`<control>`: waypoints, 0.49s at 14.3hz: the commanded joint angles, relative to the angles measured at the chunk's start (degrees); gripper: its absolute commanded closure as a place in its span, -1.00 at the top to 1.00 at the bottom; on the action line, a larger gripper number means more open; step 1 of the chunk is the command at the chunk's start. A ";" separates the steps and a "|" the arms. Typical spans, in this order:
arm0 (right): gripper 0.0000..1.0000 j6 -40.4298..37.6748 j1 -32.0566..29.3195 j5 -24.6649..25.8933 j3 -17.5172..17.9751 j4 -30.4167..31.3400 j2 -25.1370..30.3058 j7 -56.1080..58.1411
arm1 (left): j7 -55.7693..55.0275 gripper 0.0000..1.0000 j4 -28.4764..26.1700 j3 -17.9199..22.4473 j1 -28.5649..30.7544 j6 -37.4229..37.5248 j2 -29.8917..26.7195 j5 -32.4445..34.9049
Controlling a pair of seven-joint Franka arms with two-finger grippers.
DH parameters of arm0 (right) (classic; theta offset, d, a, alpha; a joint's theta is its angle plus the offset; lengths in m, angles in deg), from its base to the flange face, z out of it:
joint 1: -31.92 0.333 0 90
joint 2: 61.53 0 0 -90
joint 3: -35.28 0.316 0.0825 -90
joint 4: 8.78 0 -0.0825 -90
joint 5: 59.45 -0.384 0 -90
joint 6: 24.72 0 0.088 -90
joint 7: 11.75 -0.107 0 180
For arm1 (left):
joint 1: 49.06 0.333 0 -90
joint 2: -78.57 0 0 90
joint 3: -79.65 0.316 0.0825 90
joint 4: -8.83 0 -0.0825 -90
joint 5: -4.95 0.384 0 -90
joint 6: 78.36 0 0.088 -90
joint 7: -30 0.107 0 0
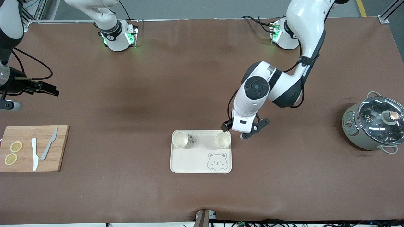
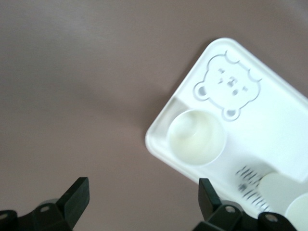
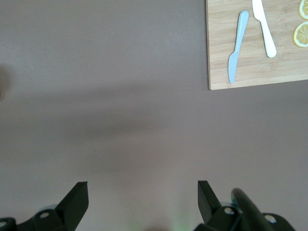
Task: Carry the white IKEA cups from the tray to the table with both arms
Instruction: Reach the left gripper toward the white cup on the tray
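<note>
Two white IKEA cups stand upright on the cream bear tray [image 1: 195, 159], at its two corners farthest from the front camera: one cup [image 1: 180, 139] toward the right arm's end, the other cup [image 1: 222, 140] toward the left arm's end. My left gripper [image 1: 241, 130] hovers over the table just beside the tray, close to that second cup. In the left wrist view the left gripper [image 2: 143, 192] is open and empty, with the cup [image 2: 196, 137] on the tray [image 2: 279, 120] and part of the other cup [image 2: 284, 192]. My right gripper [image 1: 50, 90] waits toward the right arm's end of the table; the right wrist view shows it [image 3: 143, 192] open and empty.
A bamboo cutting board [image 1: 31, 135] with two knives [image 1: 34, 154] and two lemon slices [image 1: 15, 146] lies at the right arm's end; it also shows in the right wrist view [image 3: 255, 72]. A grey-green lidded pot [image 1: 372, 126] stands at the left arm's end.
</note>
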 commanded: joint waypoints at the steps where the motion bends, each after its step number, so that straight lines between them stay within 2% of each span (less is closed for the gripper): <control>1: 1.00 -0.20 -0.38 -0.48 0.56 -1.02 -2.45 0.45 | -3.61 0.91 0.94 0.41 -0.77 -6.11 3.75 1.41; 3: 1.00 -0.02 -0.21 -0.93 0.56 -2.42 -4.38 0.45 | -4.41 0.87 0.95 0.68 -1.03 -10.68 6.31 1.50; 6: 1.00 2.87 0.67 -1.63 0.65 -4.44 -8.60 0.36 | -4.41 0.75 0.94 0.77 -1.12 -11.76 8.07 1.76; 7: 1.00 3.05 0.93 -2.50 0.56 -5.49 -9.92 0.36 | -4.41 0.65 0.94 0.77 -1.12 -11.94 8.68 1.85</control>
